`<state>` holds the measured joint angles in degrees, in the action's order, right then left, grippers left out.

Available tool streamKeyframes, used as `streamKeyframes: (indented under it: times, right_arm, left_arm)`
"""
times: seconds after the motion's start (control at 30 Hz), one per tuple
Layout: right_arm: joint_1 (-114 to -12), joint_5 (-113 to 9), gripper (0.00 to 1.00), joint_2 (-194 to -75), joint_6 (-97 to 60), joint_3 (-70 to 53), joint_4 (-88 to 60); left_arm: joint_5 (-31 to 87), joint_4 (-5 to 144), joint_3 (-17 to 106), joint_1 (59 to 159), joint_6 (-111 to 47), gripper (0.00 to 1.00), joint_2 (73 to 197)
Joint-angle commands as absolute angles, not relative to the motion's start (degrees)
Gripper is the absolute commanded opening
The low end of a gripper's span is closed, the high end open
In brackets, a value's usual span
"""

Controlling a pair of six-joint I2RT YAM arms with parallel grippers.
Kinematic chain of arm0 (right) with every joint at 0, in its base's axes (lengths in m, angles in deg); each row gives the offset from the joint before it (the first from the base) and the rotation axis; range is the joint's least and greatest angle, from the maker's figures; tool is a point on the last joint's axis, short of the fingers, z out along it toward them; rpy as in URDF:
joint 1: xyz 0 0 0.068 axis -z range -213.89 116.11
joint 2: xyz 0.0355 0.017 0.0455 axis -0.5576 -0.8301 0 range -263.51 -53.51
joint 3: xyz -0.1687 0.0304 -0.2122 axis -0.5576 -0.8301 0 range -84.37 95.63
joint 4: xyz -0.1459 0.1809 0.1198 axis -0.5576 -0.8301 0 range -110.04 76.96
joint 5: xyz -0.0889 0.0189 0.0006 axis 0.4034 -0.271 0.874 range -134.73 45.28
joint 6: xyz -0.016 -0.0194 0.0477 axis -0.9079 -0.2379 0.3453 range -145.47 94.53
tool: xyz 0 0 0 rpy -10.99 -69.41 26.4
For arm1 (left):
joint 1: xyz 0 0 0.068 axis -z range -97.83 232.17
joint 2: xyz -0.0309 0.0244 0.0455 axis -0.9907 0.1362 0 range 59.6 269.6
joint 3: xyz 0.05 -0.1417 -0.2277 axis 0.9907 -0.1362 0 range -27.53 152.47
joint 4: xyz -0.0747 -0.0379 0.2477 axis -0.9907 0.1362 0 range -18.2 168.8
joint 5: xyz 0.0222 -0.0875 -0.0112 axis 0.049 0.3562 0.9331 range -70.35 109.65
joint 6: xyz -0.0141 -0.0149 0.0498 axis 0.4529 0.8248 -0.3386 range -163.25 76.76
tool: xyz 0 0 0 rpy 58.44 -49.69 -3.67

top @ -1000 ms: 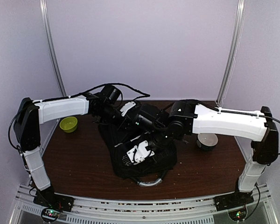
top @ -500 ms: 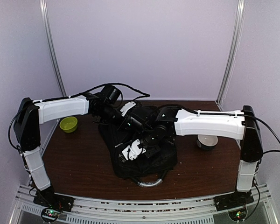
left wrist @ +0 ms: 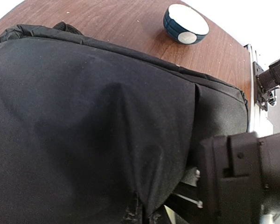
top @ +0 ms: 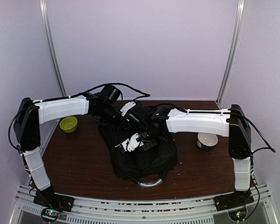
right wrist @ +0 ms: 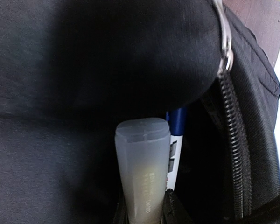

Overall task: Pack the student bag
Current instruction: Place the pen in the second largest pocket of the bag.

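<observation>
Overhead, the black backpack [top: 142,161] lies at the middle of the brown counter [top: 79,163], with its grey handle [top: 150,181] toward the near edge. A green bowl [top: 68,124] stands at the far left, well apart from the backpack. A dark blue and white bowl [top: 207,140] stands to the right of it. The left arm [top: 60,109] reaches to the far edge of the backpack. The right arm [top: 196,122] reaches across to its upper middle.

In the left wrist view, black fabric fills most of the frame. It rises to a puckered fold at the bottom edge, where the left jaws are fully closed on it. The blue and white bowl sits on the counter beyond the backpack.

In the right wrist view, the right jaws stand a little apart, clamped on the lower end of a translucent white tube [right wrist: 142,163]. The tube points into the dark opening of the backpack. A pen with a blue cap [right wrist: 176,117] lies just behind the tube, inside the opening. Zip teeth [right wrist: 233,140] run down the right side of the opening, with a metal pull ring [right wrist: 224,51] above them. A flap of fabric overhangs the top of the opening.
</observation>
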<state>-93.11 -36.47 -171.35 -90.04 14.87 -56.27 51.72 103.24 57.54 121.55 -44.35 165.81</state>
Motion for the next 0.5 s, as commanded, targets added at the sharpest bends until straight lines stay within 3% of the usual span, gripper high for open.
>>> streamKeyframes:
  times: [0.0,0.47]
  right_arm:
    - [-92.2,-31.4,0.2,-173.6,-89.8,16.2,-55.3]
    - [-91.7,-20.9,0.2,-180.3,-86.0,19.9,-51.2]
  left_arm:
    - [56.9,100.5,60.1,122.6,-43.7,0.0,165.3]
    - [57.2,100.5,60.2,122.8,-43.6,0.0,165.1]
